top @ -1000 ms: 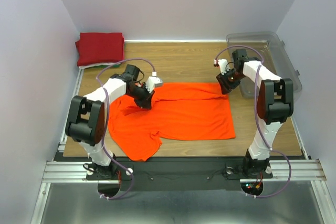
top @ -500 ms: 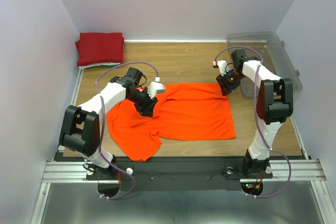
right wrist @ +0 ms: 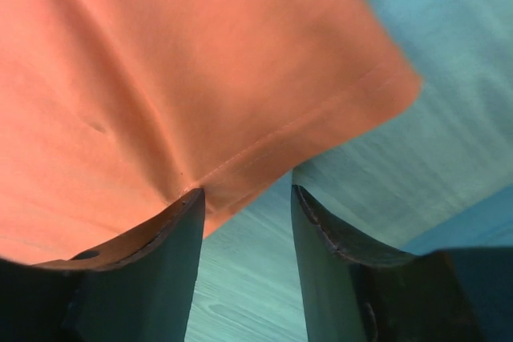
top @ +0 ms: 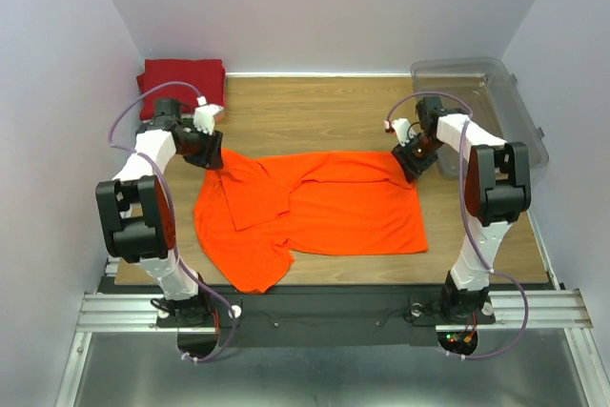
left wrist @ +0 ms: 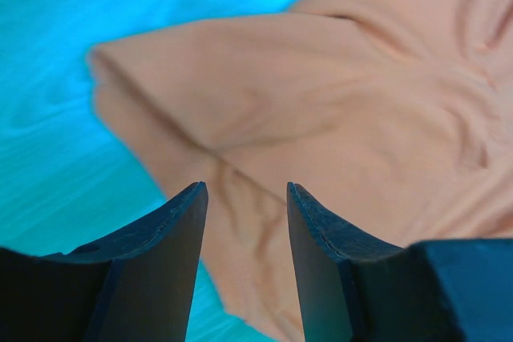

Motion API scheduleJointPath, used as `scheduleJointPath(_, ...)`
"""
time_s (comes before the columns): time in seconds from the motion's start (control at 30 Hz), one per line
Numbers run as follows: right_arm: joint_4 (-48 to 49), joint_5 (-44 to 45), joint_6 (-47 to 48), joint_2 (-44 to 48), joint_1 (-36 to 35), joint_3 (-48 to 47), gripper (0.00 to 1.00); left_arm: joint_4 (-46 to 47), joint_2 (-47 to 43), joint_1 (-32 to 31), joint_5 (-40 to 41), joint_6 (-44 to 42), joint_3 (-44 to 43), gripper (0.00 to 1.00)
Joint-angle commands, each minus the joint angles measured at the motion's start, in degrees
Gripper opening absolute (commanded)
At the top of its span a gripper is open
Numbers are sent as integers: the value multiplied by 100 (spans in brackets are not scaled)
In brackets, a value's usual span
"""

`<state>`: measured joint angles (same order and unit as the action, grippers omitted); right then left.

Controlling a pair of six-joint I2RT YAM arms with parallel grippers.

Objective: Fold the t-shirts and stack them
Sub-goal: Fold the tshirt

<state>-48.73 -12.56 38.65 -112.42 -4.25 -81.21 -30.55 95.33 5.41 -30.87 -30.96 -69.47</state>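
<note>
- We saw the orange t-shirt (top: 343, 212) lying spread out in the middle of the wooden counter (top: 324, 111). Its left side was folded over on top of itself.
- The left tool (top: 212, 148) hung at the far left corner of that shirt, between it and the dark red t-shirt (top: 181, 83).
- In the left wrist view, its two fingers (left wrist: 160, 262) were a little way apart. Nothing was between them, and the orange cloth lay below.
- The right tool (top: 413, 161) was down at the far right corner of the orange shirt.
- Its fingers (right wrist: 152, 262) were apart too and did not pinch anything. The shirt's hem ran under the gap, and one fingertip sat right at the hem.
- The dark red t-shirt sat folded in the far left corner of the counter, apart from the orange one.
- A clear plastic bin (top: 462, 64) stood at the far right, just beside the right arm.
</note>
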Motion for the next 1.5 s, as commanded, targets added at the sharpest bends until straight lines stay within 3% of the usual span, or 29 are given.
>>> scheduleJointPath(0.0,92,-482,-217,431,-32,-483,54,154,178,188,-121,274,-435,56)
scheduleJointPath(0.23,232,-757,-648,161,-32,-1081,54,751,662,294,-42,898,-532,57)
scheduleJointPath(0.47,583,-792,-912,-350,-120,-1169,53,1076,1137,320,-489,1285,-708,57)
scheduleJointPath(0.57,715,-661,-930,-465,-207,-1073,53,1200,1269,329,-761,1478,-691,52)
scheduleJointPath(0.67,812,-415,-921,-605,-243,-1011,52,1410,1330,390,-815,1637,-524,37)
scheduleJointPath(0.7,873,-345,-930,-632,-243,-1002,52,1463,1322,504,-789,1707,-480,25)
scheduleJointPath(0.8,1084,24,-1017,-676,-243,-950,50,1621,1269,759,-570,1734,-348,3)
scheduleJointPath(0.83,1137,182,-1061,-667,-252,-949,50,1631,1243,943,-482,1708,-313,0)
scheduleJointPath(1.07,1322,254,-1264,-834,-286,-1178,49,1578,1523,1173,-428,1584,-453,0)
scheduleJointPath(1.3,1296,-299,-1351,-563,-392,-1476,59,1237,1717,1173,-612,1340,-936,33)
scheduleJointPath(1.47,1112,-607,-1300,201,-401,-1407,63,682,849,1173,-701,663,-858,42)
